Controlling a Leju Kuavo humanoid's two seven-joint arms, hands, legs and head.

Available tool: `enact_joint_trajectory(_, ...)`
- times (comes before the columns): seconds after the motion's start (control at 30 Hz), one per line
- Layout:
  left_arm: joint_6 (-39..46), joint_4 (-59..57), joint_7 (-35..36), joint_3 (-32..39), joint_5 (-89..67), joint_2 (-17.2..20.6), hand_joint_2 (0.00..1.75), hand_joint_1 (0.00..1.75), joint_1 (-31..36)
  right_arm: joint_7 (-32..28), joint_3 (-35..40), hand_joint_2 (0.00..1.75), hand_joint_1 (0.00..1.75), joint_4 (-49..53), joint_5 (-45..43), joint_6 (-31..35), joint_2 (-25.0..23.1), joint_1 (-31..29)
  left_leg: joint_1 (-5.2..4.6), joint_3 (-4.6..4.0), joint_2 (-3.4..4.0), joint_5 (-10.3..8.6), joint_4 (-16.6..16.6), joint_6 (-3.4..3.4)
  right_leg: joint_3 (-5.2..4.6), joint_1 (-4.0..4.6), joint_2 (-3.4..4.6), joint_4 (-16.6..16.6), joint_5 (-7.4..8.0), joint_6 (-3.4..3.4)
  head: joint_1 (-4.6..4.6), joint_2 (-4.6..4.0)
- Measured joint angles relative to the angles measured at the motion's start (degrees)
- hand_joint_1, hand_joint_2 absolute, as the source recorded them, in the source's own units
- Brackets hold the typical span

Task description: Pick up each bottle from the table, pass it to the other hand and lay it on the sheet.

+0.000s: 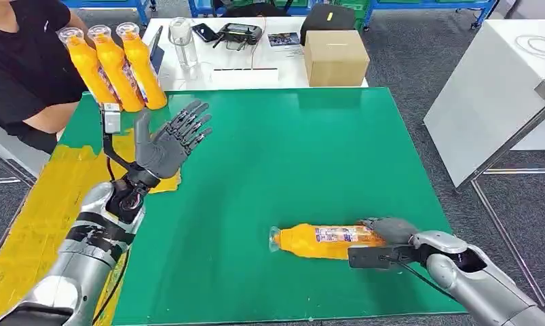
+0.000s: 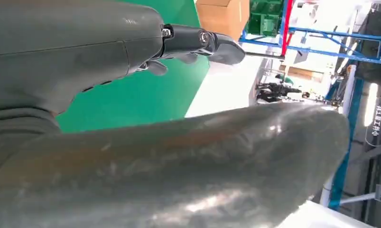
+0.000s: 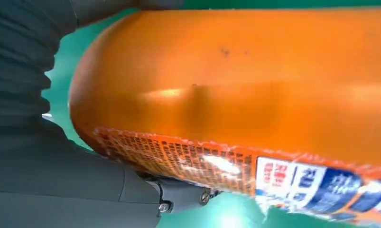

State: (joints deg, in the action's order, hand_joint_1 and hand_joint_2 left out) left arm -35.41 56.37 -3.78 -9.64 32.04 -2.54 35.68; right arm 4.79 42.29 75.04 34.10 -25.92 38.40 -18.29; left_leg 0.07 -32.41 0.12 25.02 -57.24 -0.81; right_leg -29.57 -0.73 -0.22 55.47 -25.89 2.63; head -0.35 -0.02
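Observation:
An orange juice bottle [image 1: 317, 242] lies on its side on the green table [image 1: 290, 156], cap toward the left. My right hand [image 1: 390, 234] grips its base end, fingers over the top and thumb underneath. In the right wrist view the bottle [image 3: 236, 95] presses against that hand [image 3: 41, 171]. My left hand [image 1: 169, 141] is raised above the table's left part, palm toward me, fingers spread and holding nothing; its thumb [image 2: 188, 166] looms large in the left wrist view. Three more orange bottles [image 1: 115, 66] stand side by side at the far end of the yellow sheet [image 1: 42, 210].
A person in a black top [image 1: 22, 64] sits at the far left corner. Behind the green table, a white table carries a cardboard box [image 1: 335, 58], a clear cup [image 1: 181, 39] and a controller [image 1: 239, 31]. Another white table [image 1: 486, 102] stands to the right.

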Motion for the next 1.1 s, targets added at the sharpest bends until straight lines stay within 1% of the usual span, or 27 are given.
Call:
enact_joint_trajectory(0.43,-0.2,-1.1,-0.4,-0.3,0.4,-0.3,0.00,0.00,0.9,1.0,0.3,1.75,1.75,0.8,1.1,1.8,0.2,1.4,0.01,0.08,0.00,-0.01,0.0,-0.02,0.09,0.01,-0.01,0.0,0.01,0.02,0.02,0.00)
enact_joint_trajectory(1.1,-0.5,-1.9,-0.7,-0.3,0.5,-0.4,0.00,0.00,1.6,2.4,-0.8,1.75,1.75,1.2,1.5,2.2,-0.7,2.4,0.01,0.17,0.00,-0.01,0.0,-0.02,0.21,0.02,0.00,0.0,0.01,0.02,0.02,0.00)
